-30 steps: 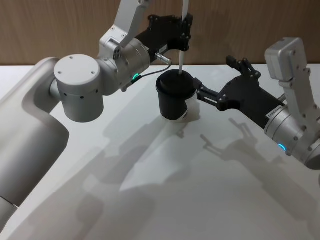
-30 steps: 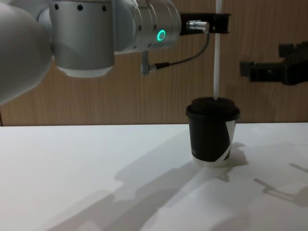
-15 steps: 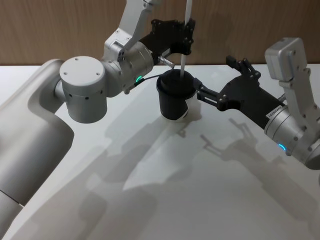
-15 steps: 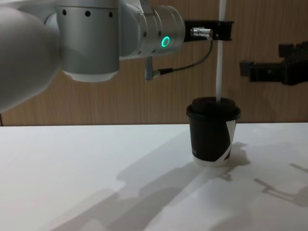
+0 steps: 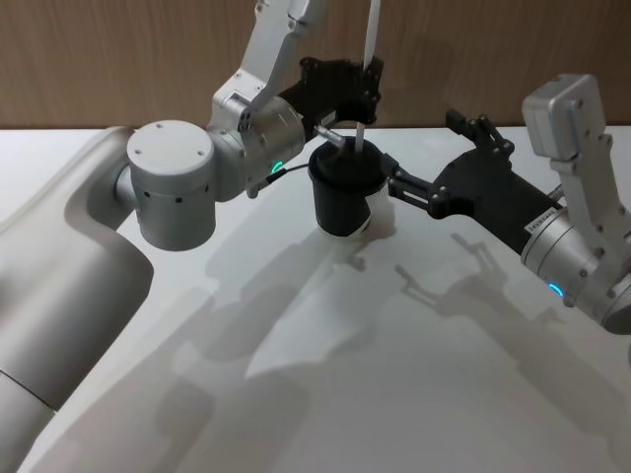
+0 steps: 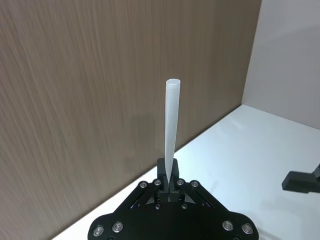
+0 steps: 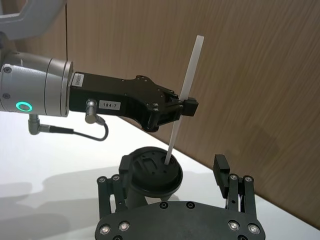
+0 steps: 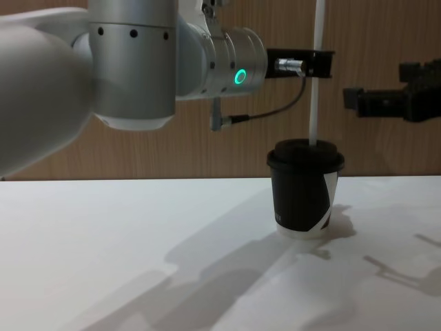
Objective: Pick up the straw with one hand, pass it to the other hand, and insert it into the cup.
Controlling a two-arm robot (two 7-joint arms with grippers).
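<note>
Left tool (image 5: 367, 87), black with a fat silver cylindrical wrist and a green light ring, hangs directly above the cup (image 5: 344, 193) and pinches the straw (image 5: 368, 59) between its fingertips. Seen from the chest, this tool (image 8: 318, 63) reaches in from the cup's left side, level and well above the lid, with a thin dark cable (image 8: 265, 112) looping beneath its wrist. The straw (image 8: 316, 76) is white, thin and nearly upright; its lower end meets the top of the cup's (image 8: 305, 189) black domed lid, at the small opening there. How deep the tip goes cannot be told. From the left wrist, the straw (image 6: 170, 127) rises straight out from between the closed fingertips of the tool (image 6: 168, 175).

From the right wrist, the straw (image 7: 183, 102) leans slightly, gripped partway up by the left tool (image 7: 186, 106), and its tip sits in the lid of the cup (image 7: 151, 172).

The right tool (image 5: 434, 154), plain black and blocky, waits just to the right of the cup with its fingers spread apart, holding nothing. It is near the cup's side but apart from it.

The cup stands upright on the white surface (image 5: 394, 374), black with a white angular patch and a white base.
</note>
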